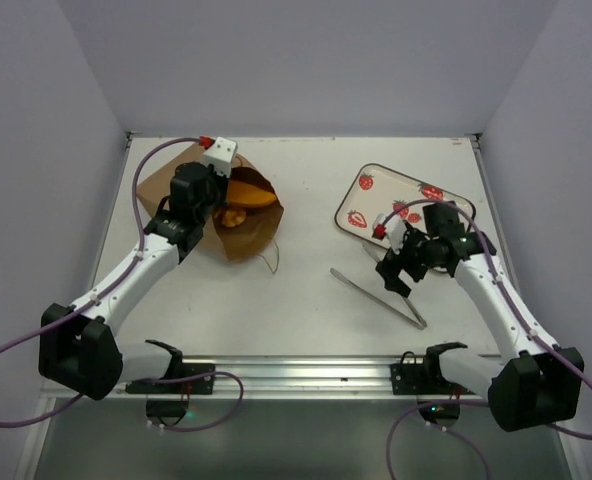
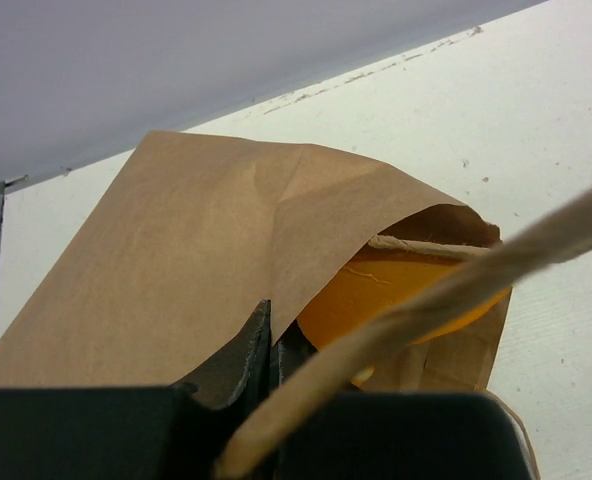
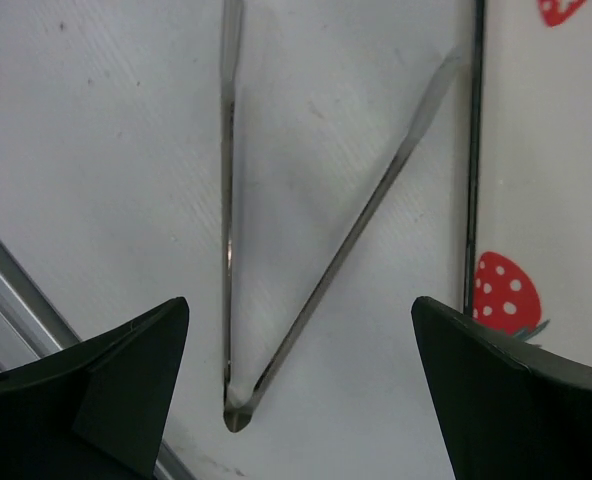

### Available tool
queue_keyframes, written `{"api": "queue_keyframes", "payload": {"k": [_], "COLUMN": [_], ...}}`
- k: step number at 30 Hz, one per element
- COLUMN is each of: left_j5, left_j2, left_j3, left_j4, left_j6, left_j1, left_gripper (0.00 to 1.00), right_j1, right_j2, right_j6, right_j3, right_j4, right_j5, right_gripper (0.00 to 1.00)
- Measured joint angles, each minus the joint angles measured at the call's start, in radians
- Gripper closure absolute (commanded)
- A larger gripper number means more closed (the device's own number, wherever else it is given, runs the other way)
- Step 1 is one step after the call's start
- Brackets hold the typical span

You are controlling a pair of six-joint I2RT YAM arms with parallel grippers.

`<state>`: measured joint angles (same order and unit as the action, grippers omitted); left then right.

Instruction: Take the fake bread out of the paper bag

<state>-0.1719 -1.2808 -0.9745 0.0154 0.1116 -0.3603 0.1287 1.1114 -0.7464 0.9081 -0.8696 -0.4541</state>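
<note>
While my left hand (image 2: 271,345) clamps the paper bag (image 2: 176,260) wall, fake bread (image 2: 376,292) lies just right of it; right hand (image 3: 299,310), spread over tongs (image 3: 226,200), is farther.

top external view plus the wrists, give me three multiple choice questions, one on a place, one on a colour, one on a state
1. Where do the tongs lie?
A. on the table, beside the tray
B. on top of the tray
C. hanging off the table edge

2. What colour is the bread showing in the mouth of the bag?
A. green
B. orange
C. white

3. How is the right hand?
A. shut on the tongs
B. shut on the tray
C. open above the tongs

Answers:
1. A, both metal arms rest on bare table next to the tray rim.
2. B, a glossy orange surface fills the opening.
3. C, its fingers stand wide apart with the tongs below.
</note>
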Motion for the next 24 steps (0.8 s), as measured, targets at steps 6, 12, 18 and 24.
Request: {"api": "queue_keyframes", "payload": {"k": [6,12,18,24], "left_j5": [0.016,0.019,0.02,0.02], "left_j2": [0.0,0.0,0.002,0.006], "left_j3": [-0.005,-0.006,-0.006,-0.006], "left_j4": [-0.019,-0.026,-0.03,-0.034], "left_j6": [-0.024,-0.025,-0.025,-0.025], "left_j1": [0.0,0.0,0.0,0.0], "left_gripper": [1.0,1.0,1.0,1.0], "right_j1": [0.216,0.278,0.317,0.319], "right_j2": [0.0,0.043,0.153,0.206], "right_j6": [-0.033,0.004,0.066,0.116], "right_j3": [-0.107,-0.107,-0.105,-0.104], "right_j4": [-0.064,-0.087,-0.114,-0.114], "right_j5": [0.201,0.298,0.354,0.434], "right_gripper": [0.01,0.01,0.01,0.01]}}
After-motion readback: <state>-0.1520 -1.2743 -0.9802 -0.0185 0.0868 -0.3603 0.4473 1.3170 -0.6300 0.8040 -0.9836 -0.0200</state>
